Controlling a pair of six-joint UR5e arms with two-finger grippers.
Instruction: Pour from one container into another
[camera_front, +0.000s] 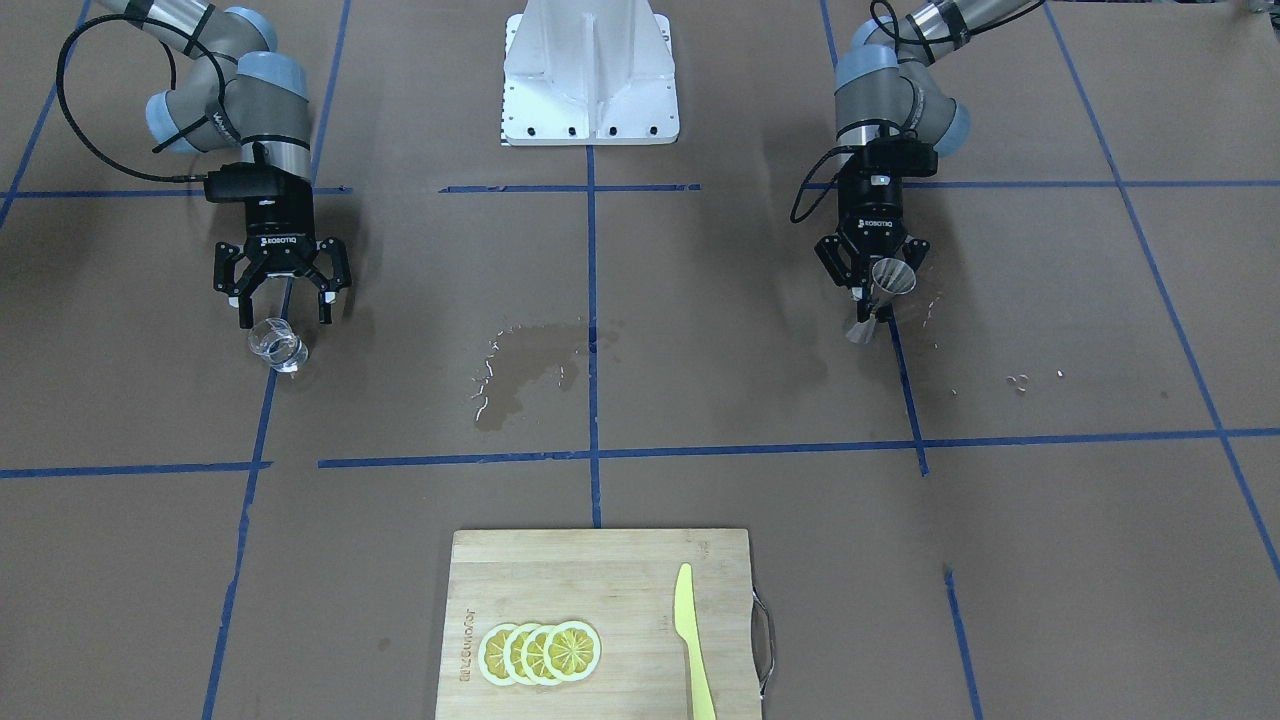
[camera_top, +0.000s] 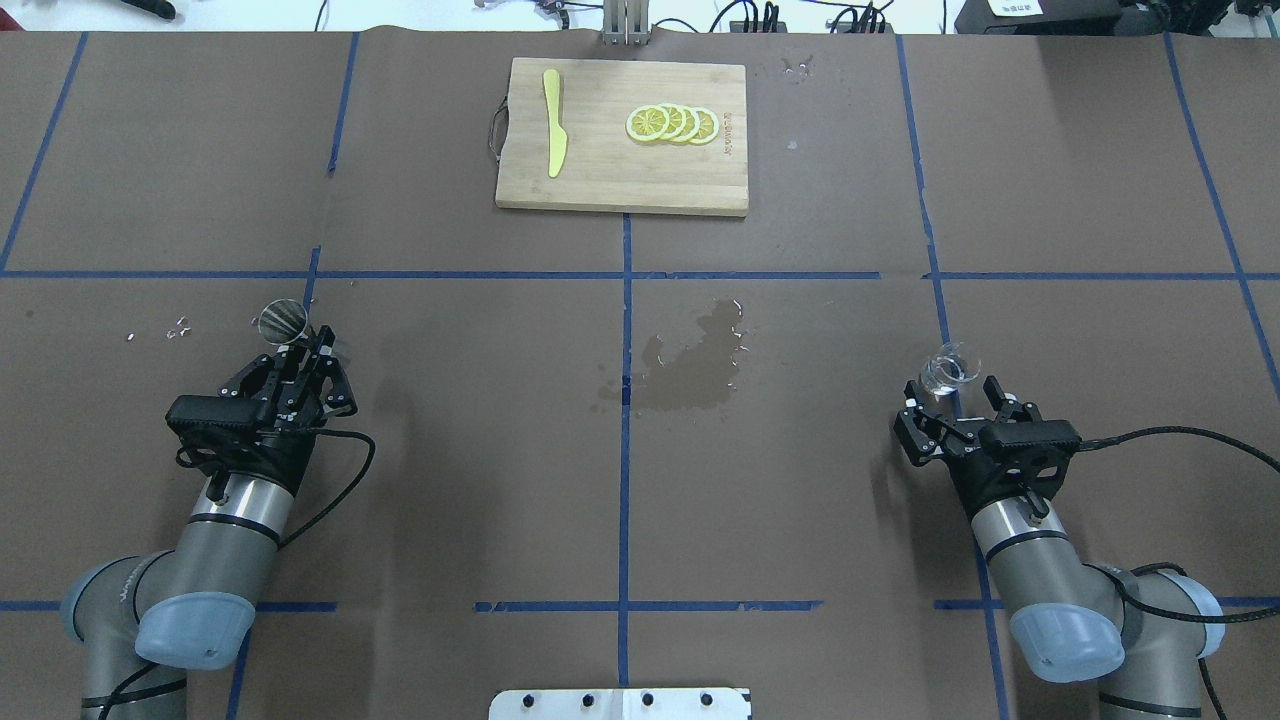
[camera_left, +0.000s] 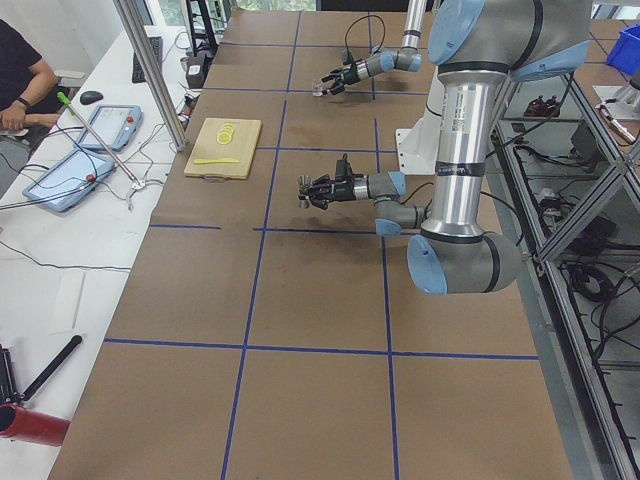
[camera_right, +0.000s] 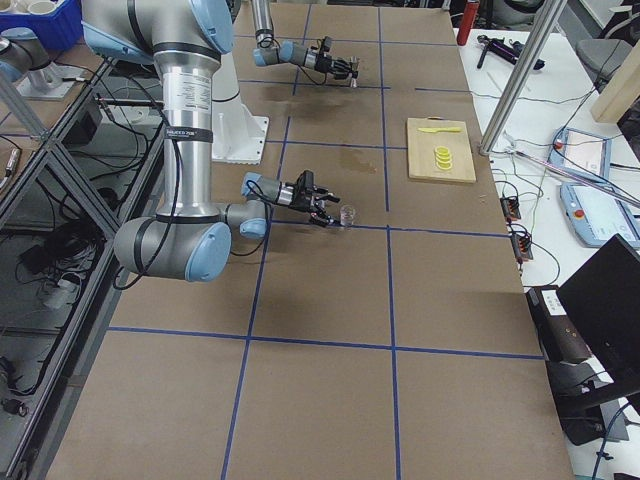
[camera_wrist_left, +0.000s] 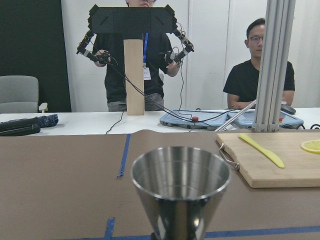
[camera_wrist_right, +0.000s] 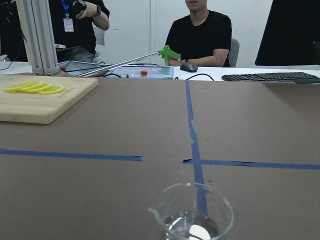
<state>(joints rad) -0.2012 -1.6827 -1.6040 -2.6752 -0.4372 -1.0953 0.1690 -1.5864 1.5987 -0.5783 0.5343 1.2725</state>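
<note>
Our left hand (camera_top: 308, 346) is closed on the narrow waist of the steel jigger (camera_top: 282, 320), holding it upright over the left part of the counter (camera_top: 450, 480). Our right hand (camera_top: 952, 395) has its fingers spread wide and grips nothing. The glass tumbler (camera_top: 950, 366), with a little water in it, stands on the counter's right part just ahead of the fingertips. A wet patch (camera_top: 690, 365) lies between them.

ROBOTIQ marks the left hand (camera_front: 874, 300) and right hand (camera_front: 285, 320).
</note>
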